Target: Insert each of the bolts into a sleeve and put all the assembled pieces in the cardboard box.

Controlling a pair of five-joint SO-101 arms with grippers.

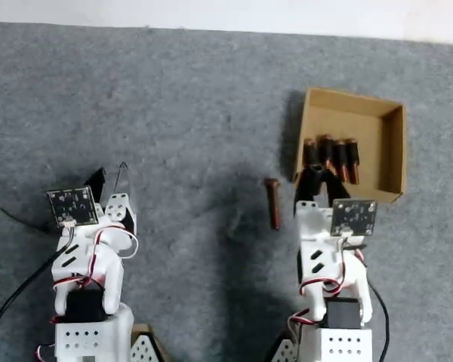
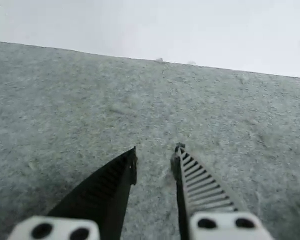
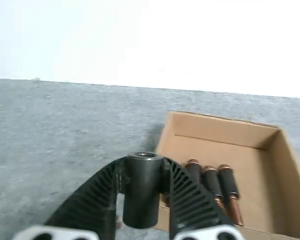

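A copper-coloured bolt (image 1: 274,202) lies on the grey mat between the two arms, just beside the right arm. My right gripper (image 1: 319,179) (image 3: 142,170) is shut on a black sleeve (image 3: 141,192), held upright with its hole showing, in front of the near left corner of the cardboard box (image 1: 353,102) (image 3: 222,131). Several assembled pieces (image 1: 331,157) (image 3: 212,182), black sleeves with copper ends, lie side by side against the box's left wall. My left gripper (image 1: 110,177) (image 2: 155,162) hovers open over bare mat at the left, with nothing between its fingers.
The grey mat (image 1: 174,113) covers the table up to a white wall (image 2: 190,30) at the far edge. The box's right half (image 1: 377,151) holds nothing. Cables (image 1: 19,219) trail beside the left arm's base.
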